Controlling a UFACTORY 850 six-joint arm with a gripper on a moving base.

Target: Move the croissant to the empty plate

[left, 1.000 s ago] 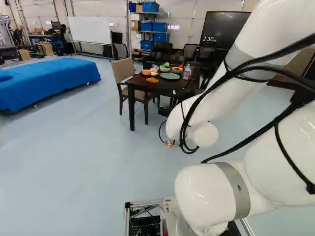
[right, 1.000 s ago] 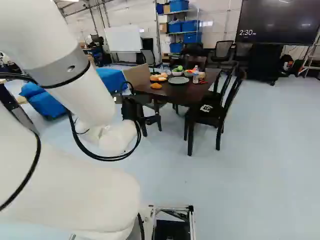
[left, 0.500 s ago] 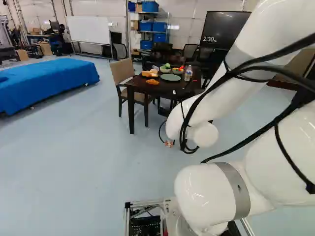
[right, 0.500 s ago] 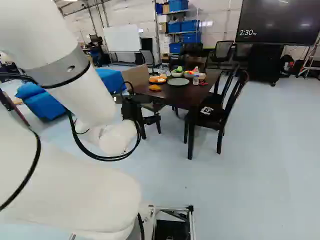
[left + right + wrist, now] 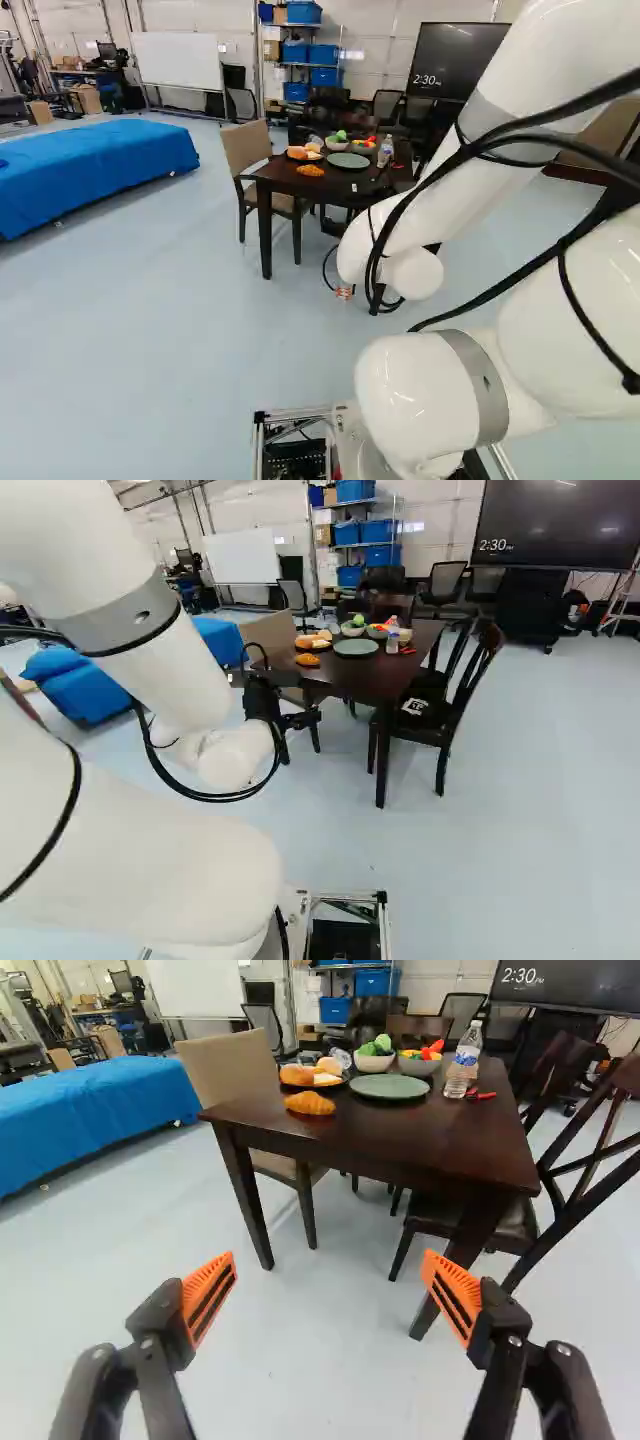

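Taking twelve as straight ahead, the left base view shows the dark counter at twelve o'clock, beyond my arm. The croissant lies on it, at eight o'clock from the green plate. A tan chair stands at the counter's nine o'clock, and the blue-covered bed at ten o'clock from me.

The right base view catches my fingers side-on, reaching ahead past my wrist, well apart from the croissant. Two dark chairs stand along the counter's three o'clock side, and a wall screen is far off at one o'clock.

In the wrist view my fingers are spread wide open, their orange pads facing each other across the gap. The counter's near edge lies ahead of them. The croissant rests straight on the wood near that edge, just beside the plate of bread; I can't quite tell whether they touch. From the green plate, a bowl of greens sits at eleven o'clock, a bowl of peppers at one, the upright water bottle at two, and something red at three.
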